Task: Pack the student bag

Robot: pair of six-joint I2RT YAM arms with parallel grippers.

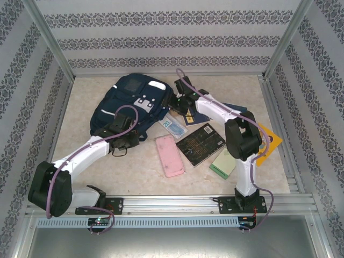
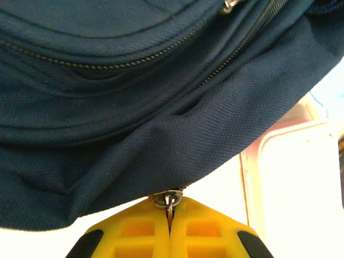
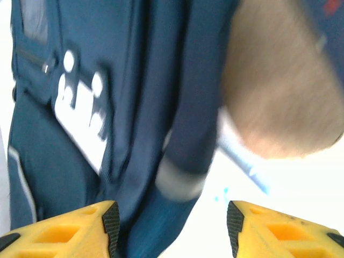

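The student bag point(image 1: 131, 103) is a big navy backpack lying at the back left of the table. My left gripper point(image 1: 127, 140) is at its near edge. Its yellow fingers point(image 2: 140, 234) are shut on a small metal zipper pull point(image 2: 169, 201) that hangs from the bag's fabric point(image 2: 134, 113). My right gripper point(image 1: 181, 104) is at the bag's right side. It point(image 3: 173, 226) stands open, with a blurred navy strap with a grey band point(image 3: 180, 180) just beyond the jaws, nearer the left finger, and nothing gripped.
To the right of the bag lie a pink case point(image 1: 170, 155), a black book point(image 1: 200, 143), a green notebook point(image 1: 223, 163), a yellow flat item point(image 1: 270, 144) and a clear pouch point(image 1: 174, 127). Patterned walls stand on three sides.
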